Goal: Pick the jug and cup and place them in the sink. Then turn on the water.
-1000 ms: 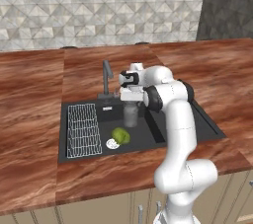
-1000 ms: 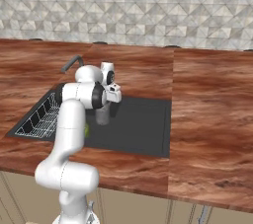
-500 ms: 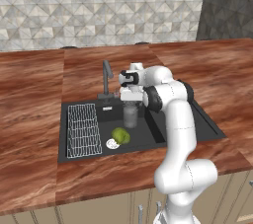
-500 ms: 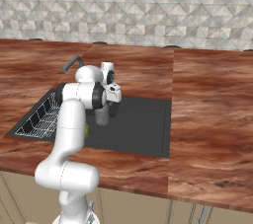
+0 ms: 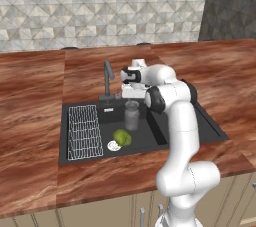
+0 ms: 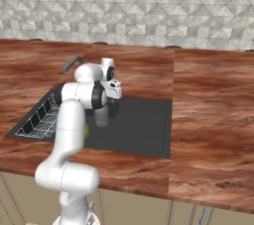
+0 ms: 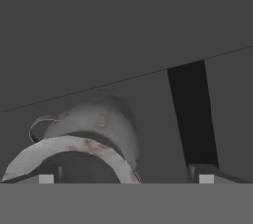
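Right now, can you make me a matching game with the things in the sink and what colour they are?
Things:
1. jug
2. vegetable
3. rack
4. faucet

Colours:
A. white
B. bright green
C. dark, nearly black
D. grey metal

Pairs: 1-D, 2-B, 3-A, 4-C
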